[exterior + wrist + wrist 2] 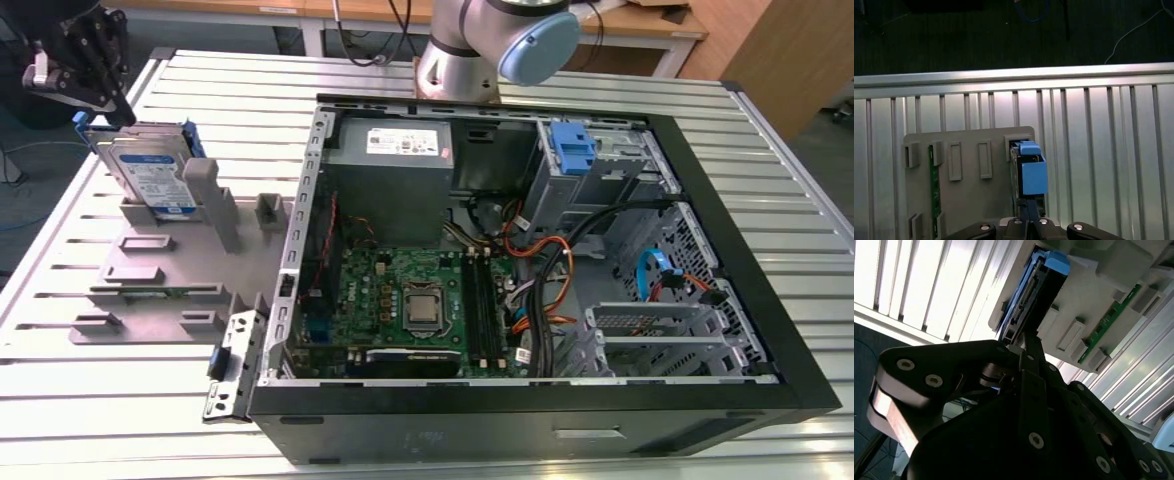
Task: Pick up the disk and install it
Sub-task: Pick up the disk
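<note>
Grey holder (144,262) on the table (80,385) is carrying the disk (150,172), standing on edge, right beside the open computer case (747,300). Jaws of the gripper (112,108) are sitting pinched narrow on its blue carrier's end in both wrist views (1026,342) (1029,210).

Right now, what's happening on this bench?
The arm's end effector is down at the top edge of the disk, which stands upright in a grey holder at the exterior view's left. Whether it has a grip, I cannot tell. The open computer case lies at the exterior view's right, with the disk not yet installed.
</note>
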### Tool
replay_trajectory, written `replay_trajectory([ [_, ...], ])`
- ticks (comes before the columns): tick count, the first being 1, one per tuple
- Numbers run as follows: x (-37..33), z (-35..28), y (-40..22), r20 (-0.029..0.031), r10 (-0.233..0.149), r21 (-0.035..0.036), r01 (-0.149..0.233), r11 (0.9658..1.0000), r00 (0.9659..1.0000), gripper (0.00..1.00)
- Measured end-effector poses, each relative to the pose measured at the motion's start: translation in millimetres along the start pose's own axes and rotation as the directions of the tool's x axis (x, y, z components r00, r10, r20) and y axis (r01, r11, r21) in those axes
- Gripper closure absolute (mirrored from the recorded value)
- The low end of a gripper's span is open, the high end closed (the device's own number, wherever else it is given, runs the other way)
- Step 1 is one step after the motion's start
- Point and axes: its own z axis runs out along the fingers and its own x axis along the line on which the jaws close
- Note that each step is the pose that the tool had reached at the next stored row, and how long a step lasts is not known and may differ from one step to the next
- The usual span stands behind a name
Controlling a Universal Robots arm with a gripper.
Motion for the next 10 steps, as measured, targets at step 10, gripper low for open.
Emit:
replay_trajectory([
  [10,0.0,0.1,-0.7,0.0076,-0.002,0.0018,0.002,1.0,1.0,0.89],
])
